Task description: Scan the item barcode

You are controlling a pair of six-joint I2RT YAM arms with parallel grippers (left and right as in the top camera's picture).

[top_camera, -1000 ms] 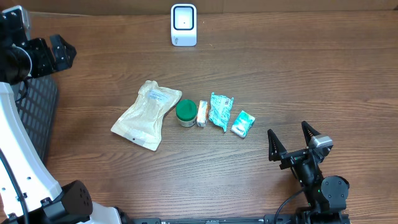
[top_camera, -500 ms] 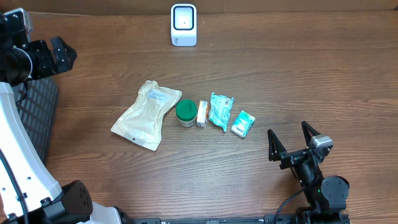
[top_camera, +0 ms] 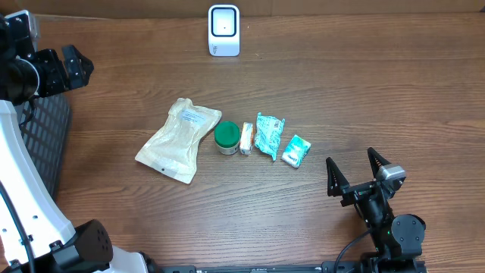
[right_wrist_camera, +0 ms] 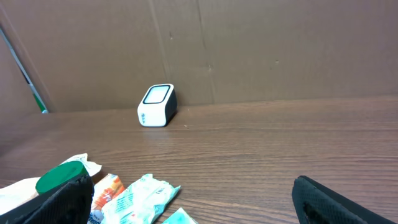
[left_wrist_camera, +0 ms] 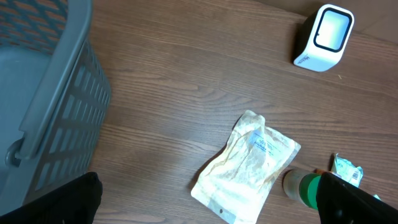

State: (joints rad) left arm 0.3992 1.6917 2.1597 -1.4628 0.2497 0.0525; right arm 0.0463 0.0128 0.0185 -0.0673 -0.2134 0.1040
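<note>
Both grippers stood wide open and empty, the goods lying free on the table (top_camera: 364, 91)

We saw the left gripper (left_wrist_camera: 208, 179) holding nothing, its jaws spread to full width – the beige pouch (left_wrist_camera: 246, 165) lay ahead between its fingers, the grey basket (left_wrist_camera: 43, 93) off beyond its left finger, and the white scanner (left_wrist_camera: 324, 37) well ahead toward its right finger; the right gripper (top_camera: 350, 157) was just as wide and bare, with the scanner (right_wrist_camera: 157, 105) far ahead and left of centre, and the green-lidded jar (right_wrist_camera: 59, 176), orange packet (right_wrist_camera: 107, 188) and teal packet (right_wrist_camera: 142, 194) in a row near its left finger, none touching the jaws
</note>
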